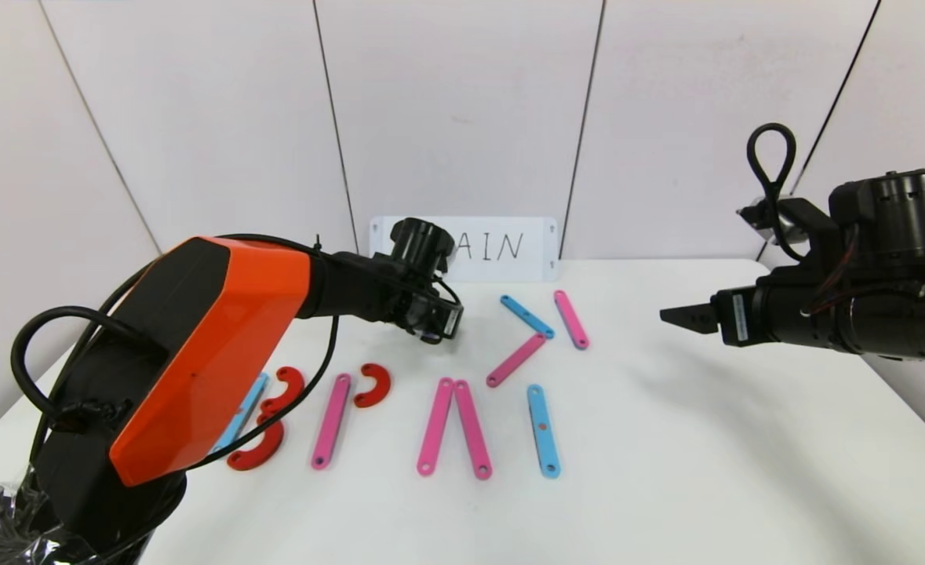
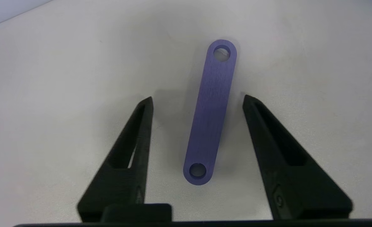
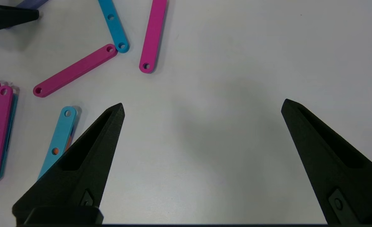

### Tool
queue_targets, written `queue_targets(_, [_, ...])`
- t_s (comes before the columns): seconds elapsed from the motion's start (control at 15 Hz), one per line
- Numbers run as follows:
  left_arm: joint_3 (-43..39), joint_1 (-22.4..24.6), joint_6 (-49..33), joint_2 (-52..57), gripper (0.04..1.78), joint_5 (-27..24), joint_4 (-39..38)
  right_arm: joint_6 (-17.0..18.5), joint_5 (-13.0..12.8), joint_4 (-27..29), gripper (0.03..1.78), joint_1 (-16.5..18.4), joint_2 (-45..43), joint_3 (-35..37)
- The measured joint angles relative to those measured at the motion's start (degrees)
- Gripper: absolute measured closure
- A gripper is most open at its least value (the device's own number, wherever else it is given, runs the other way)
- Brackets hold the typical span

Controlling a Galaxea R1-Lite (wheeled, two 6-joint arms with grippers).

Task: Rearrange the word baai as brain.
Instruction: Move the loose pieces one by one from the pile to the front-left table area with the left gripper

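Note:
The coloured pieces lie on the white table [image 1: 666, 471]. At the left are red arcs [image 1: 288, 384] [image 1: 374, 384], a pink strip [image 1: 331, 421] and a light-blue strip [image 1: 242, 412] partly hidden by my left arm. Two pink strips [image 1: 436, 426] meet in an upside-down V, beside a light-blue strip [image 1: 543, 430]. Farther back lie a pink strip [image 1: 515, 360], a blue one [image 1: 526, 316] and another pink one [image 1: 570, 318]. My left gripper [image 1: 435, 326] is open, its fingers either side of a purple strip [image 2: 211, 110] lying flat. My right gripper [image 1: 678, 316] is open and empty above bare table.
A white card [image 1: 501, 247] handwritten "BRAIN" leans on the back wall, partly hidden by my left wrist. The right wrist view shows the loose pink strip [image 3: 75, 70] and blue strip [image 3: 115, 26] away from my right gripper [image 3: 203, 105].

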State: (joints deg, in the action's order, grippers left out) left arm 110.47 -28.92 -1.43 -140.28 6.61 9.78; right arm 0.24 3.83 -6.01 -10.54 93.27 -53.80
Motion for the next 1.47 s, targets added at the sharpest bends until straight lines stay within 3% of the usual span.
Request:
queue_targets(0.2, [0.2,0.0,0.0,-0.2,1.39,0.0,0.1,0.0,0.0,0.0,0.07,0.0,0.0,0.0])
queue_targets(0.33, [0.3,0.0,-0.1,-0.2,1.54,0.0,0.2,0.0,0.0,0.0,0.07,0.0,0.0,0.0])
queue_targets(0.67, [-0.3,0.0,-0.8,1.1,1.54,0.6,1.4,0.0,0.0,0.0,0.07,0.0,0.0,0.0])
queue_targets(0.93, [-3.0,-0.3,-7.7,6.1,1.54,6.1,5.7,0.0,0.0,0.0,0.07,0.0,0.0,0.0])
queue_targets(1.47, [-24.4,-6.9,-28.9,21.6,1.54,19.1,8.1,0.0,0.0,0.0,0.07,-0.1,0.0,0.2])
